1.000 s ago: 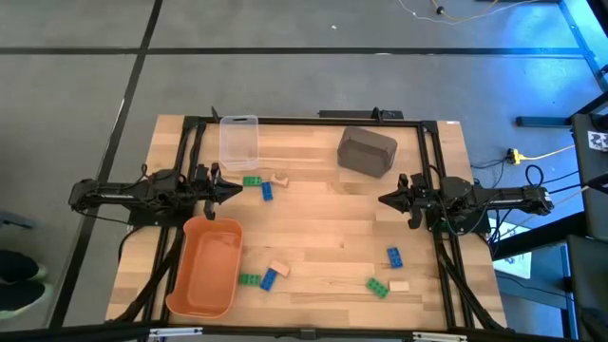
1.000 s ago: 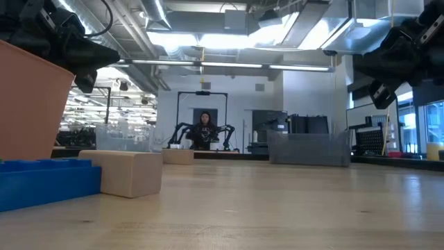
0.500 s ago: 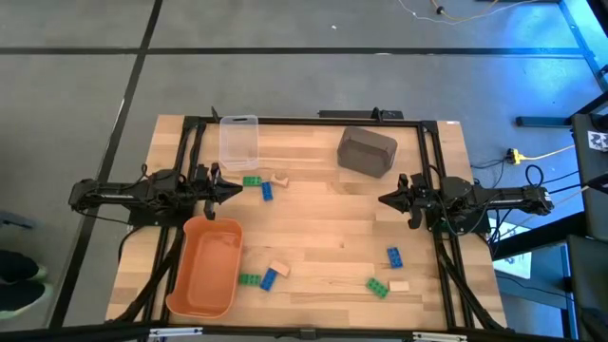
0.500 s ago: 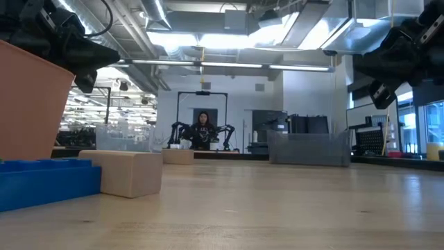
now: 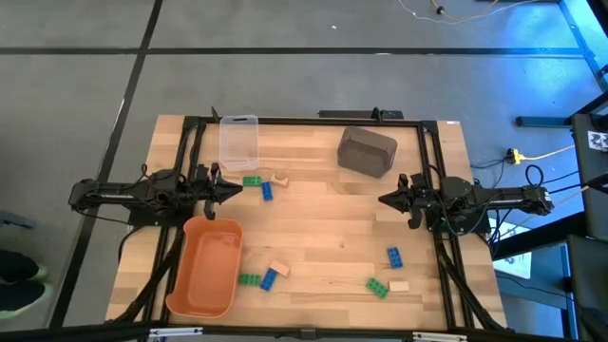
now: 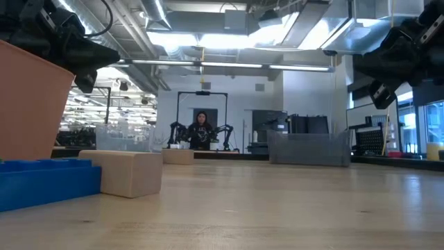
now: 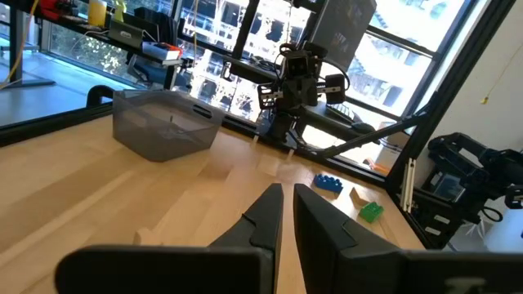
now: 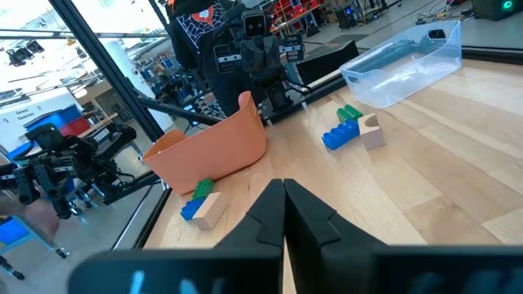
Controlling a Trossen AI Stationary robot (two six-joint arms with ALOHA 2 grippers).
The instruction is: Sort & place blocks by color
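Note:
Small blocks lie flat on the wooden table in three groups. Near the clear bin: a green block (image 5: 252, 180), a blue one (image 5: 267, 191) and a tan one (image 5: 280, 180). Beside the orange tub: a green block (image 5: 249, 279), a blue one (image 5: 269, 278) and a tan one (image 5: 278, 269). Near the right edge: a blue block (image 5: 394, 256), a green one (image 5: 378, 287) and a tan one (image 5: 399, 285). My left gripper (image 5: 237, 188) hovers shut at the left edge, and my right gripper (image 5: 382, 199) hovers shut at the right edge. Neither touches anything.
An orange tub (image 5: 205, 266) sits at the near left, a clear bin (image 5: 238, 141) at the far left and a dark grey bin (image 5: 366, 151) at the far middle. Bare wood spreads across the table's middle. A person (image 6: 201, 128) stands far behind the table.

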